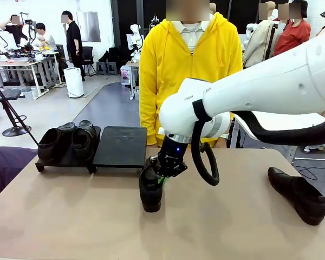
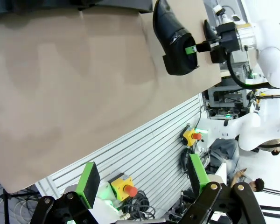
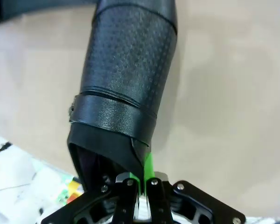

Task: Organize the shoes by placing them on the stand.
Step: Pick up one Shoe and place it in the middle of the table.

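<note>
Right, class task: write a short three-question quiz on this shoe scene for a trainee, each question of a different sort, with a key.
1. Multiple choice: how many shoes are on the stand? A one; B two; C four.
2. True or false: the right end effector is shut on a shoe.
3. Fill in: the left end effector is ___.
Key: 1 B; 2 true; 3 open.
</note>
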Robot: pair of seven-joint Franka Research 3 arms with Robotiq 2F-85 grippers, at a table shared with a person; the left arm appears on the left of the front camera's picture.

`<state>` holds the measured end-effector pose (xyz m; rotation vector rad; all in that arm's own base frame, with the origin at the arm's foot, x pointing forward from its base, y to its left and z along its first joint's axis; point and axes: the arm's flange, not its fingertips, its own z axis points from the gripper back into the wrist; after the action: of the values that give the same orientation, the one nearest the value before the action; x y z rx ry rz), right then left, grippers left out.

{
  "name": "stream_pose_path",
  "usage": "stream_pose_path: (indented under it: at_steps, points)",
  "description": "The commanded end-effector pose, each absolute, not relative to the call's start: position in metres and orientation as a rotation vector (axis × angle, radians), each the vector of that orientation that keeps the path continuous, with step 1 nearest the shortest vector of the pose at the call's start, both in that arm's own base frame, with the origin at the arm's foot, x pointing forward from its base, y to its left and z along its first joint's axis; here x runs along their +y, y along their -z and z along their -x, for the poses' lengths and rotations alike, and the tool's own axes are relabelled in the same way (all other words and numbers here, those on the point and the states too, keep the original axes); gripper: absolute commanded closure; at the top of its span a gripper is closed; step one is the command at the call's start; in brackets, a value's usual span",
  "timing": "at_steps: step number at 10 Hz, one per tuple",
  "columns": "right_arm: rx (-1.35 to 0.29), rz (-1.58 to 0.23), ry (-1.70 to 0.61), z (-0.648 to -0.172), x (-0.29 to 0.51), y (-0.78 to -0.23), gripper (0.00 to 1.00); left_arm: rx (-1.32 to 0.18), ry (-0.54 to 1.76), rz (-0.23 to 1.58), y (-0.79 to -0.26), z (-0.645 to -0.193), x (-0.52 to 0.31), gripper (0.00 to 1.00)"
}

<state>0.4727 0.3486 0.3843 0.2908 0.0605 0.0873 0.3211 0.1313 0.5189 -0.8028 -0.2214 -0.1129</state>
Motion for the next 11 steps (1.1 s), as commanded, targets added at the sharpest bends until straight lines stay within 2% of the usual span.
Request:
stream_pose_path:
  at_steps: [1, 7, 8, 9, 11]
  points:
    - [0.087, -0.276, -0.053, -0.471, 0.362, -0.383, 1.00, -0.223, 0.116, 0.812, -0.518, -0.320, 0.133, 0.02]
    - [0.176, -0.269, -0.095, -0.459, 0.368, -0.366, 1.00, -0.223, 0.116, 0.812, -0.518, -0.320, 0.133, 0.02]
    - [0.172, -0.266, -0.105, -0.459, 0.368, -0.366, 0.41, -0.223, 0.116, 0.812, -0.518, -0.320, 0.133, 0.02]
    - [0.174, -0.276, -0.111, -0.458, 0.367, -0.367, 0.00, -0.223, 0.116, 0.812, -0.518, -0.320, 0.133, 0.02]
    - [0.180, -0.318, -0.146, -0.452, 0.361, -0.376, 0.00, -0.223, 0.116, 0.812, -0.518, -0.320, 0.133, 0.02]
